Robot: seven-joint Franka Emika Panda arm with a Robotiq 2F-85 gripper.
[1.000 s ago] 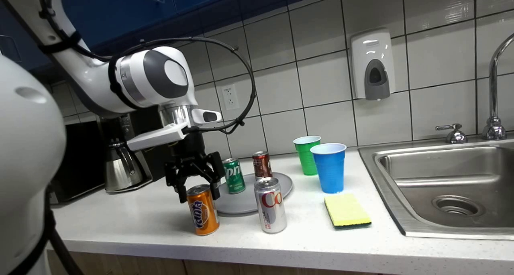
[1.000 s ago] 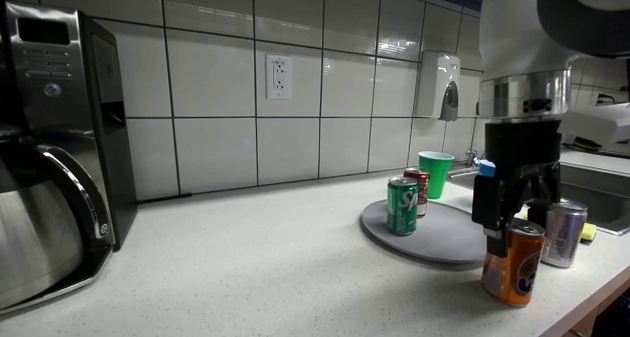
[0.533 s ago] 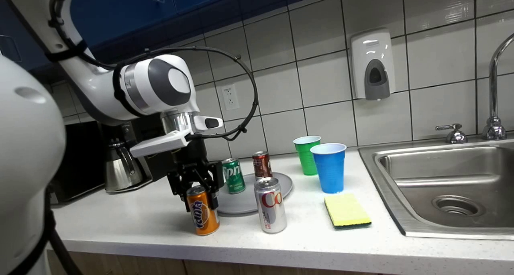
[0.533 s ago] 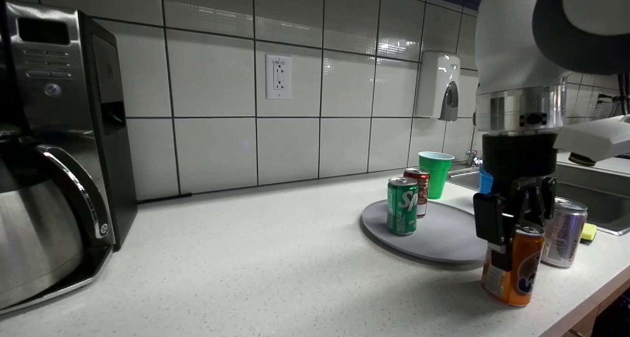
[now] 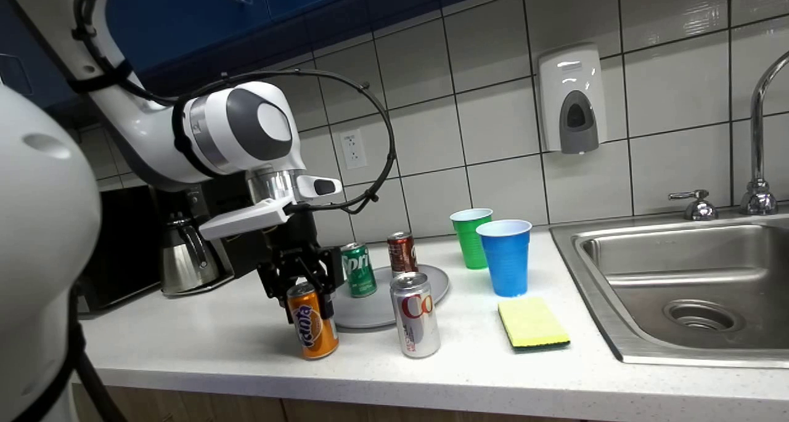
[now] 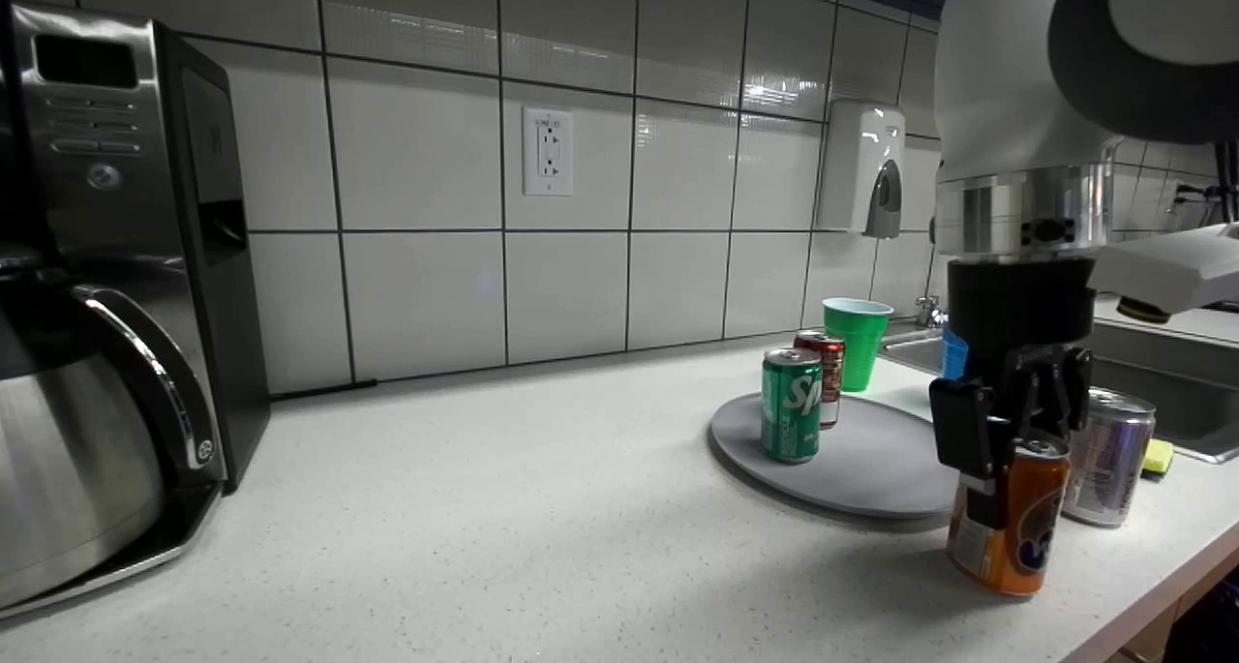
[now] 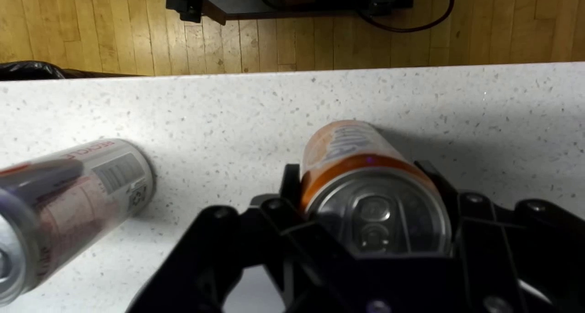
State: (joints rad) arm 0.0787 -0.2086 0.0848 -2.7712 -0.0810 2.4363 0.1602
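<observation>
My gripper [image 5: 308, 316] is shut on an orange Fanta can [image 5: 315, 336], with black fingers on both sides of its upper part. The can also shows in an exterior view [image 6: 1021, 537] and in the wrist view [image 7: 354, 144], where its top faces the camera. It stands nearly upright, at or just above the counter; I cannot tell if its base touches. A silver Coke can [image 5: 416, 317] stands beside it and also shows in the wrist view [image 7: 105, 185]. Behind is a grey plate [image 5: 363, 317] bearing a green Sprite can [image 5: 359, 271] and a dark red can [image 5: 402, 252].
A green cup [image 5: 471, 240], a blue cup [image 5: 505, 259] and a yellow sponge [image 5: 533, 323] stand between the plate and the steel sink [image 5: 592, 299]. A coffee maker [image 6: 116, 256] stands at the far end. The counter's front edge [image 7: 292, 75] runs close to the orange can.
My gripper has come down around the orange can and closed on it. In the last half second the arm and the can have risen very slightly. The other things have not moved.
</observation>
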